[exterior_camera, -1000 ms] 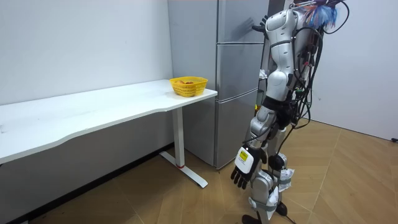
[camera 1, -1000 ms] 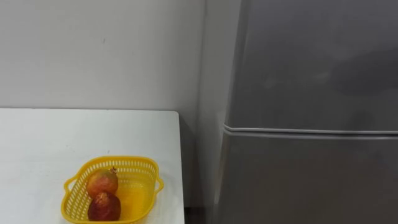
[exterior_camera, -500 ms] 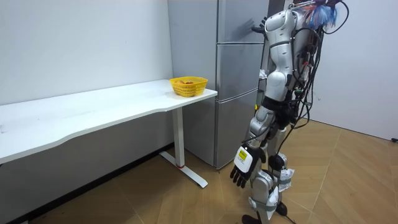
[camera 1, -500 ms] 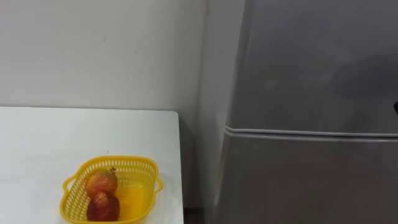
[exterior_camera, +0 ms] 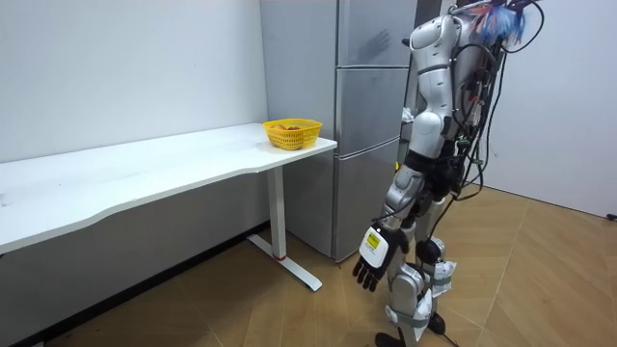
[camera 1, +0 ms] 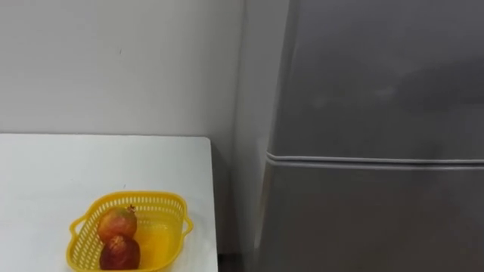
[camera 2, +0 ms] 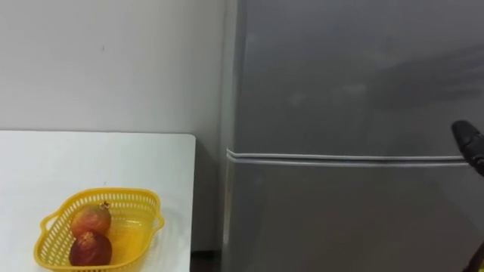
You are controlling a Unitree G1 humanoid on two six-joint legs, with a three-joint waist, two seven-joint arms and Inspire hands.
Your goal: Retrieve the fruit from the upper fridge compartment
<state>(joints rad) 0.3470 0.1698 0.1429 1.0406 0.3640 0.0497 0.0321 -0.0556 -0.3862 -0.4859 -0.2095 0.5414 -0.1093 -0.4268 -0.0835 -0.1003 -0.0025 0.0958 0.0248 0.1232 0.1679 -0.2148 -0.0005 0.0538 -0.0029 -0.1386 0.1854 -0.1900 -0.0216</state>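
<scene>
The grey fridge stands straight ahead with both doors closed. Its upper door (camera 1: 378,75) ends at a pale seam, and the lower door (camera 1: 378,219) sits below it. A dark part of my right hand (camera 2: 469,141) shows at the right edge, level with that seam and in front of the fridge. My left hand (exterior_camera: 371,258) hangs open beside my thigh and holds nothing. In the room view I stand upright, facing the fridge (exterior_camera: 371,96) at arm's length.
A white table (camera 1: 76,166) stands left of the fridge against the wall, with a narrow gap between them. Near the table's right end sits a yellow basket (camera 1: 144,198) holding two reddish fruits (camera 1: 117,224). Wooden floor lies open behind me.
In the room view my raised right hand has moved only slightly and is still beside the upper door. The eye view has shifted slightly to the right. The left hand swung a little.
</scene>
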